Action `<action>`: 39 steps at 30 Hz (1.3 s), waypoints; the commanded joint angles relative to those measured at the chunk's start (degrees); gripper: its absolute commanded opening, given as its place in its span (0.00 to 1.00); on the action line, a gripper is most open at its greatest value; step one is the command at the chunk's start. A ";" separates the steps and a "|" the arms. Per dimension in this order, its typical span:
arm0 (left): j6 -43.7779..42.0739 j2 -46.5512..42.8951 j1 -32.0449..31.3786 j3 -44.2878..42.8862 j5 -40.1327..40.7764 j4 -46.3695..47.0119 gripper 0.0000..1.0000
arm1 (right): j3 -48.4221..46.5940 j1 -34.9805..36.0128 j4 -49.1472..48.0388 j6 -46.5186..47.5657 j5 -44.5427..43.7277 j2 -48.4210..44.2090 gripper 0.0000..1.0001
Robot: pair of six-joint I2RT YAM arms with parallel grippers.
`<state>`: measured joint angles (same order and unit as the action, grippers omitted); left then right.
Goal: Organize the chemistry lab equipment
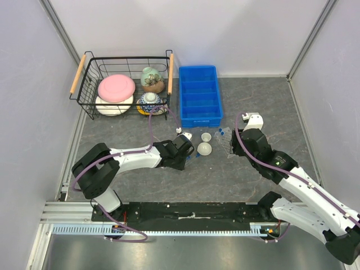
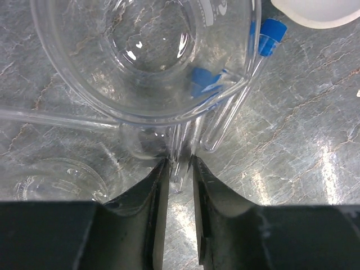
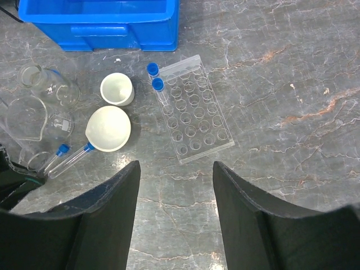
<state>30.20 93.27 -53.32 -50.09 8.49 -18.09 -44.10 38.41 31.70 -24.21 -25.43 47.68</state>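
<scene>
The left tool is clenched on the rounded end of a blue-capped tube lying on the worktop. The tube's cap end shows through the glass beaker and seems to lie under it. A second capped tube lies just beside. A good pull would probably go back along the tube's own line, low, until the cap is free of the beaker, and only then rise. Held this near the end, the tube may droop or swivel. The clear tube rack is the likely home, round end down. The right tool hangs released above the worktop near the rack and could steady it.
</scene>
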 commanded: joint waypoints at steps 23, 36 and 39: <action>-1.54 -8.45 -0.29 1.75 -1.45 -5.73 0.02 | -0.20 0.61 -0.24 -1.19 2.31 -1.63 0.59; -5.93 -21.02 -0.38 -1.33 -19.38 -10.48 0.02 | -2.75 1.75 1.26 -1.45 25.24 -2.68 0.66; -6.99 -24.01 -0.38 -1.68 -25.88 -10.22 0.02 | -1.96 1.84 -1.37 -4.09 35.57 -3.73 0.66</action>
<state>26.76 73.71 -53.49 -49.19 -7.29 -28.27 -44.18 39.92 33.34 -25.30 -4.82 45.67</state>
